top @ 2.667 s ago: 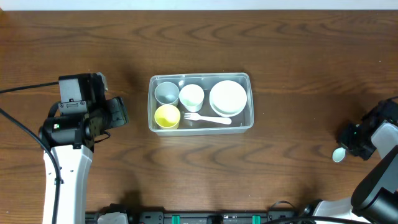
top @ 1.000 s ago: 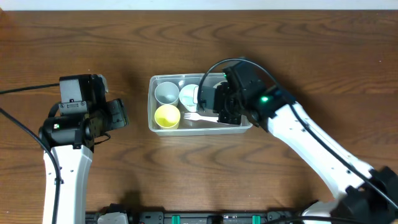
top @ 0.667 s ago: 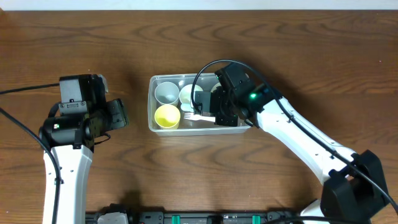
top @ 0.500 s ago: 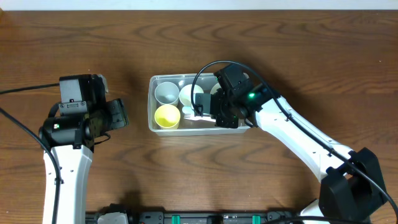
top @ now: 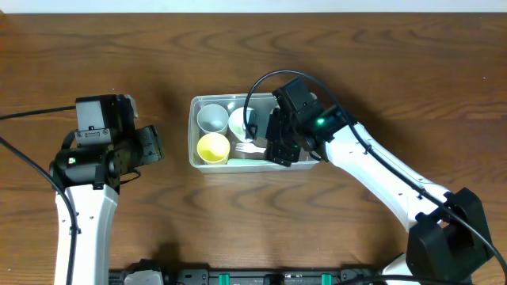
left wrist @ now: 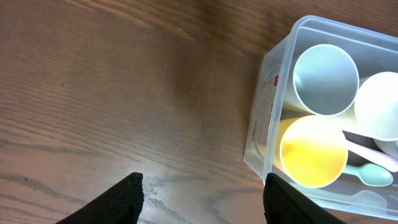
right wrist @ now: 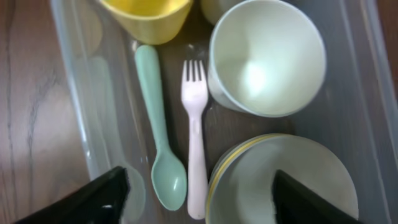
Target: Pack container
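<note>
The clear container [top: 192, 131] stands mid-table. It holds a pale blue cup [left wrist: 326, 71], a yellow cup [left wrist: 313, 151], a white cup [right wrist: 267, 59], stacked white bowls [right wrist: 286, 180], a white fork [right wrist: 196, 137] and a mint spoon [right wrist: 161, 143]. The spoon lies flat beside the fork along the container's near wall [right wrist: 74, 81]. My right gripper [right wrist: 200, 177] hovers open above spoon and fork, holding nothing; in the overhead view the right gripper [top: 277, 146] covers the container's middle. My left gripper [left wrist: 202, 205] is open over bare wood left of the container [left wrist: 267, 112].
The left arm [top: 103, 150] rests at the table's left side. The right arm [top: 380, 178] reaches in diagonally from the lower right. A black cable [top: 253, 99] loops above the container.
My right gripper has opened over the container, and the mint spoon it carried in from the table's right edge now lies beside the fork. The left arm has not moved.
</note>
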